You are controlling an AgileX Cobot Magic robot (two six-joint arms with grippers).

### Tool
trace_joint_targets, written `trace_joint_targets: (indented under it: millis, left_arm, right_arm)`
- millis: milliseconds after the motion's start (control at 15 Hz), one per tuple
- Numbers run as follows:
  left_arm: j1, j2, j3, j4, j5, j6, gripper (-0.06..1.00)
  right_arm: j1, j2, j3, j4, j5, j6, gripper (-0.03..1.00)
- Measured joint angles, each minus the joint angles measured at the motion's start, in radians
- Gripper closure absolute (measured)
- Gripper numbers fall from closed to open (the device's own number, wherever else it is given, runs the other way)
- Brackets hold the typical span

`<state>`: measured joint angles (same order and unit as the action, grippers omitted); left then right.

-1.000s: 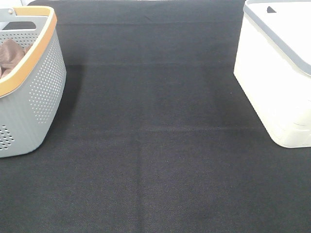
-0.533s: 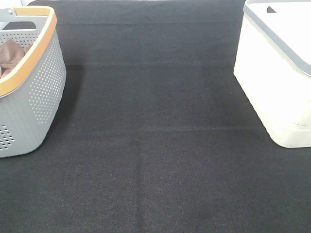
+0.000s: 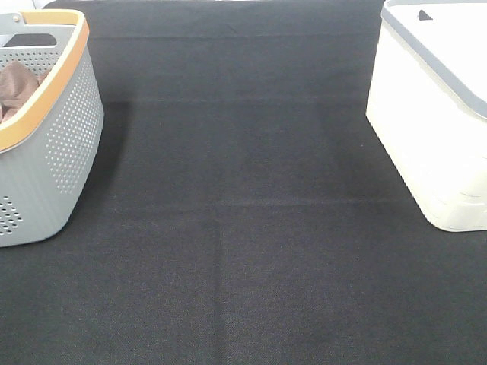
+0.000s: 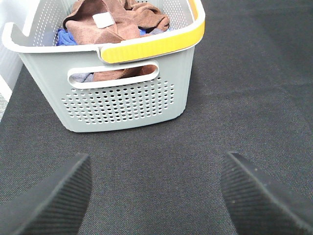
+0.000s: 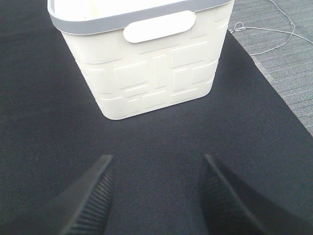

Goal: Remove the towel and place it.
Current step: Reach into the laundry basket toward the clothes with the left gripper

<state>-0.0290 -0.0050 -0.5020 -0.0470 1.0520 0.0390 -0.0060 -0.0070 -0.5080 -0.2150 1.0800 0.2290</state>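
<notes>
1. The towel (image 4: 90, 30) is reddish-brown. It lies bunched up inside the grey basket (image 4: 122, 100), and its little white tag (image 4: 102, 20) shows on top.
2. The grey basket stands on the black surface (image 3: 243, 228), at the left in the high view.
3. A white basket (image 5: 151, 73) stands at the right, well apart from it.
4. The left jaws are spread wide and hold nothing. They face the grey basket.
5. The right jaws are spread wide too, with nothing in them. They face the white basket.
</notes>
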Motion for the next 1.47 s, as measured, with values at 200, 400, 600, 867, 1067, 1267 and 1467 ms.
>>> trace_joint_targets:
  millis: [200, 400, 600, 867, 1067, 1267, 1467]
  left_arm:
    - [0.0, 0.0, 0.0, 0.0, 0.0, 0.0, 0.24]
    - [0.0, 0.0, 0.0, 0.0, 0.0, 0.0, 0.24]
    - [0.0, 0.0, 0.0, 0.0, 0.0, 0.0, 0.24]
    - [0.0, 0.0, 0.0, -0.017, 0.0, 0.0, 0.24]
    - [0.0, 0.0, 0.0, -0.045, 0.0, 0.004, 0.24]
    - [0.0, 0.072, -0.025, -0.03, -0.137, 0.007, 0.24]
    - [0.0, 0.217, -0.03, -0.009, -0.422, -0.039, 0.24]
  right_arm:
    - [0.0, 0.0, 0.0, 0.0, 0.0, 0.0, 0.46]
    - [0.0, 0.0, 0.0, 0.0, 0.0, 0.0, 0.46]
    - [0.0, 0.0, 0.0, 0.0, 0.0, 0.0, 0.46]
    - [0.0, 0.0, 0.0, 0.0, 0.0, 0.0, 0.46]
    - [0.0, 0.0, 0.0, 0.0, 0.0, 0.0, 0.46]
    - [0.0, 0.0, 0.0, 0.0, 0.0, 0.0, 0.46]
    - [0.0, 0.0, 0.0, 0.0, 0.0, 0.0, 0.46]
